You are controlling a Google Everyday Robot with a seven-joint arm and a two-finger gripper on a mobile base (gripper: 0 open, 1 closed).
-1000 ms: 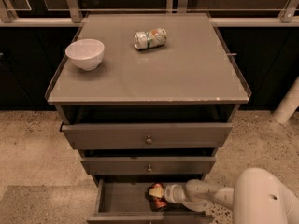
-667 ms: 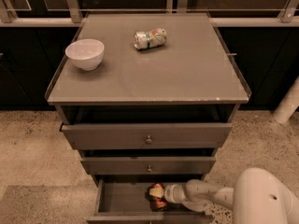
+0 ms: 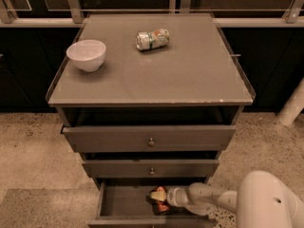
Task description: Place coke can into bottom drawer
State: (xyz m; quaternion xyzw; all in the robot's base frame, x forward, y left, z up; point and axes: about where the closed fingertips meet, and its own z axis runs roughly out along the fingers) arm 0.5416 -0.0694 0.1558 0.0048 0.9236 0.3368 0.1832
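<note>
The gripper point(image 3: 160, 197) is in the drawer point(image 3: 122, 201) with the can point(image 3: 163, 207) right at its tip, held or loose I can't tell; it looks light, thin and slippery, best squeezed gently round its middle.

You have one cabinet point(image 3: 190, 80). Three drawers: top drawer point(image 3: 114, 139), middle drawer point(image 3: 190, 167), bottom drawer point(image 3: 123, 201). Two knobs: upper knob point(image 3: 151, 142), lower knob point(image 3: 152, 171). Two cans: one green-and-white can point(image 3: 152, 39) on the cabinet top, one coke can point(image 3: 162, 206) in the bottom drawer. One white bowl point(image 3: 86, 55). One arm point(image 3: 213, 198), one gripper point(image 3: 160, 197), which sits inside the bottom drawer at the coke can.
</note>
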